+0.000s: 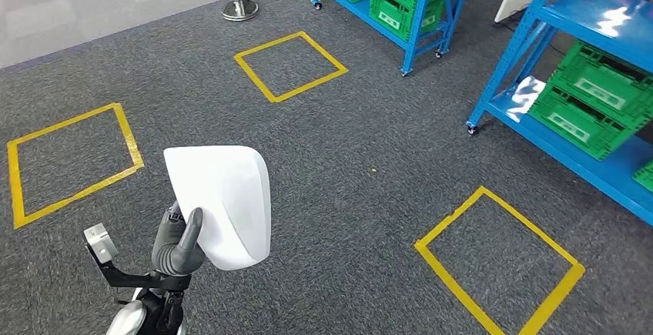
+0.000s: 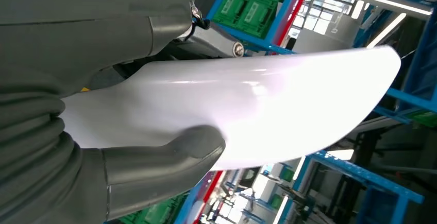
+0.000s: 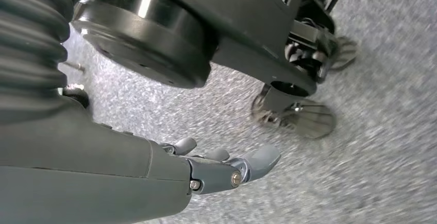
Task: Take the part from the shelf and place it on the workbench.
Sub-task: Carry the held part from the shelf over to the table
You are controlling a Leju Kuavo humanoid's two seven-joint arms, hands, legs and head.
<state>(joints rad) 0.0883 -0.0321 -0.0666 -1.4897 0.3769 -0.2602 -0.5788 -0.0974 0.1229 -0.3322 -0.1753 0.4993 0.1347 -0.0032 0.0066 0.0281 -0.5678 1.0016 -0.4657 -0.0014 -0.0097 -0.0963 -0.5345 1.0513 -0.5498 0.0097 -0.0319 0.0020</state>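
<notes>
White part (image 1: 223,200), carried: gripped at its lower edge by the left hand (image 1: 179,244) above grey carpet; right hand (image 3: 227,168) empty, fingers loosely extended; best kept upright and firmly clamped in transit

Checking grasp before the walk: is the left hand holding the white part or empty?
Holding. The left hand grips the white part at its lower edge, thumb pressed across its surface.
</notes>
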